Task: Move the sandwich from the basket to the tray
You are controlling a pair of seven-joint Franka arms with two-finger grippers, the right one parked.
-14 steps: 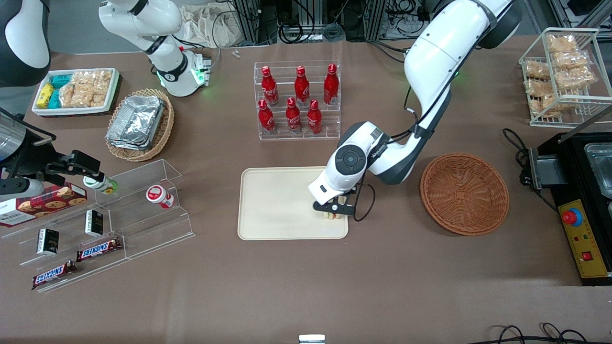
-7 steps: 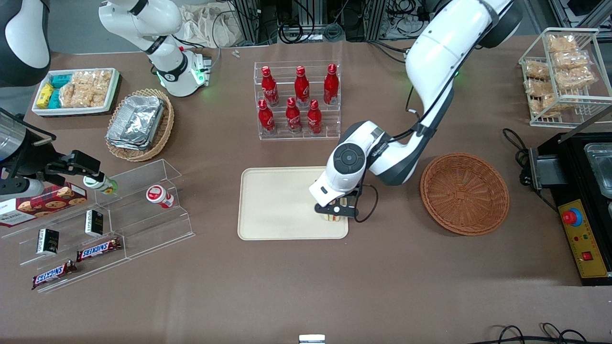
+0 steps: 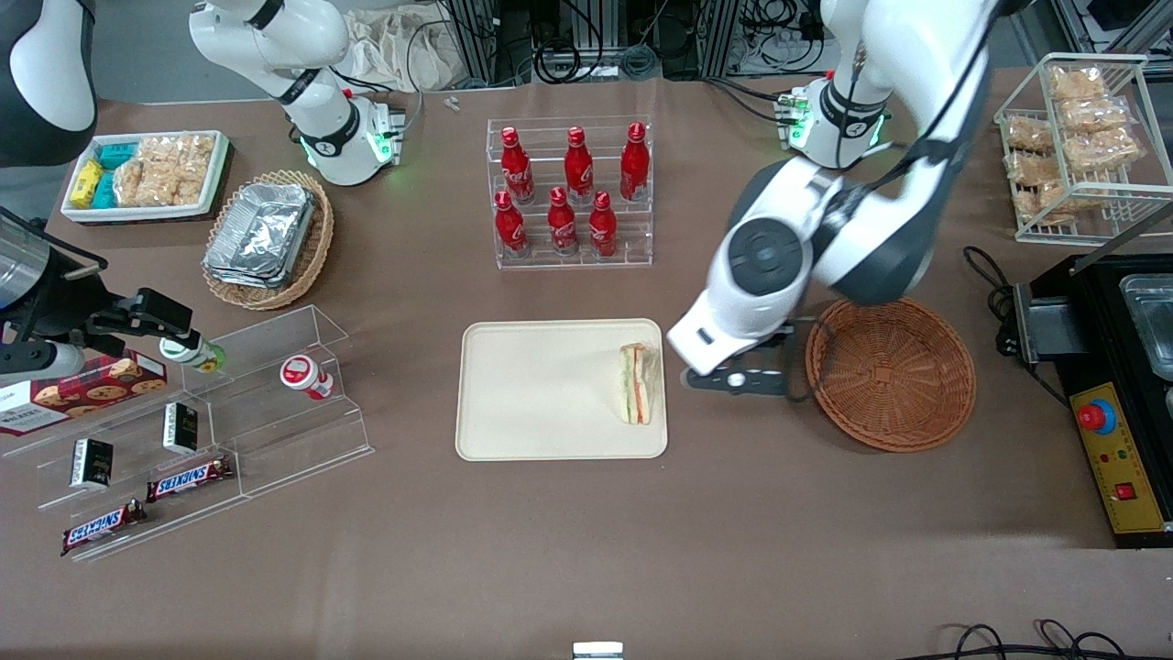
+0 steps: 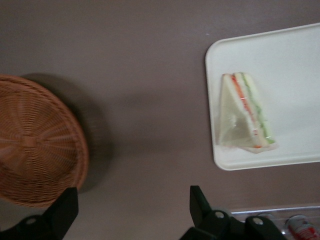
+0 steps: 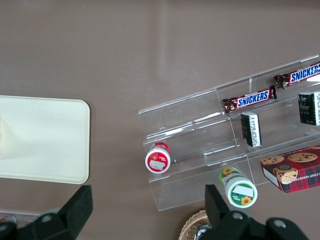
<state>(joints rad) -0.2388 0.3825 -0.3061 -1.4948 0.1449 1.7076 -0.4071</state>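
I see the wedge sandwich [image 3: 640,383] lying on the smooth tray [image 3: 541,390]; gripper [image 3: 733,379], jaws spread, hangs beside the woven basket [image 3: 890,371].

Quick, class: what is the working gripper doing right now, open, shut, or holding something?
Gripper: open and empty, above the table between the tray and basket; the sandwich lies on the tray.

Brown table [image 3: 568,550], many items directly on it.
Cream tray [image 3: 541,390] mid-table, reddish basket [image 3: 890,371] beside it toward the working arm's end; bottle rack [image 3: 570,197] farther from camera. Clear shelf [image 3: 211,431], foil-container basket [image 3: 268,238], white snack tray [image 3: 145,176] toward parked arm's end. Gripper [image 3: 738,379] hovers, fingers apart, between tray and basket.
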